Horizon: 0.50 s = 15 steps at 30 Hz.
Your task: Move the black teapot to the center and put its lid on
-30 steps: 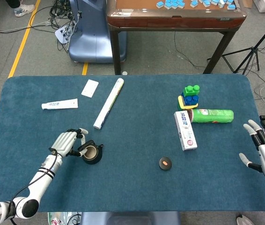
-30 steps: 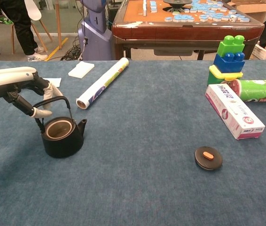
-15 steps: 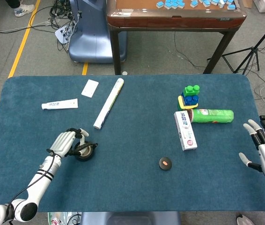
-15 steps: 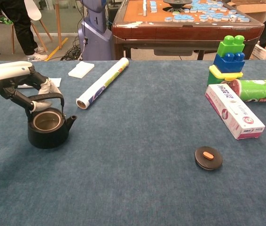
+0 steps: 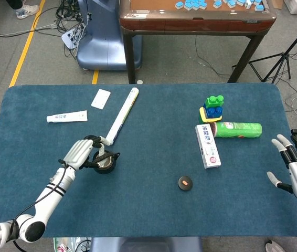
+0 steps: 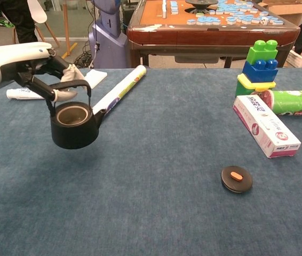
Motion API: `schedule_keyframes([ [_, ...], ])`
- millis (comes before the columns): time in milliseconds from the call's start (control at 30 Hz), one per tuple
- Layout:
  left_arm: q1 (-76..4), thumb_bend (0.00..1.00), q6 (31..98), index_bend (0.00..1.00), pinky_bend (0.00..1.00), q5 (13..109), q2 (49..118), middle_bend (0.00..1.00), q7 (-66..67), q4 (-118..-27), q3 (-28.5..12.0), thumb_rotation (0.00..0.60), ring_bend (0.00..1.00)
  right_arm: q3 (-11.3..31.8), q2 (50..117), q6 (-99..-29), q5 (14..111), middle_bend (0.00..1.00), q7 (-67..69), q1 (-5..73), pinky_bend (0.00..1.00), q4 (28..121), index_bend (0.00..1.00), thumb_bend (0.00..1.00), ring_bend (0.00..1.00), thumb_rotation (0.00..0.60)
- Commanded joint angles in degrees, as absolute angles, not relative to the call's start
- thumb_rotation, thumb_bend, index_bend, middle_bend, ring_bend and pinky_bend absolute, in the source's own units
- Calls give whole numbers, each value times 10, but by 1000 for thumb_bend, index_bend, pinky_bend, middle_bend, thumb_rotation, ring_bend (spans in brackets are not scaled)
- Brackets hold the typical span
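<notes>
The black teapot [image 5: 105, 162] [image 6: 74, 126] has no lid and hangs above the blue cloth at the left. My left hand [image 5: 80, 153] [image 6: 41, 69] grips its wire handle from the left. The spout points right. The black lid [image 5: 185, 182] [image 6: 236, 178], with an orange knob, lies flat on the cloth right of the middle. At the table's right edge my right hand [image 5: 296, 161] is held with its fingers spread and nothing in it; the chest view does not show it.
A rolled paper tube [image 5: 121, 115] [image 6: 118, 93] lies just behind the teapot. A toothpaste tube [image 5: 66, 116] and a white card [image 5: 101, 98] sit at the back left. A toothpaste box [image 5: 208, 146] [image 6: 265, 132], a green can [image 5: 237, 129] and stacked toy blocks [image 5: 213, 108] [image 6: 258, 68] stand at the right.
My left hand has lifted the teapot off the cloth and carried it up and to the right. The right hand and the lid have stayed put.
</notes>
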State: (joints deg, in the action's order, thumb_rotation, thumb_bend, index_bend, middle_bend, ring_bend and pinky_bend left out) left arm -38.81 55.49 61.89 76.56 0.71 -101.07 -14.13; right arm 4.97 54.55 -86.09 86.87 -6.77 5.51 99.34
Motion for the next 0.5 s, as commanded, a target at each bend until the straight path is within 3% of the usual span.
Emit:
schedule_keyframes([
  [33, -403, 355, 547, 730, 126, 615, 776, 325, 13, -1004, -151, 600, 272, 49, 545, -860, 868, 129, -68, 55, 0, 993, 123, 263, 0, 600],
  [500, -471, 350, 514, 728, 126, 599, 836, 325, 40, -959, -172, 600, 266, 48, 545, -859, 860, 129, -67, 50, 0, 990, 123, 263, 0, 600],
])
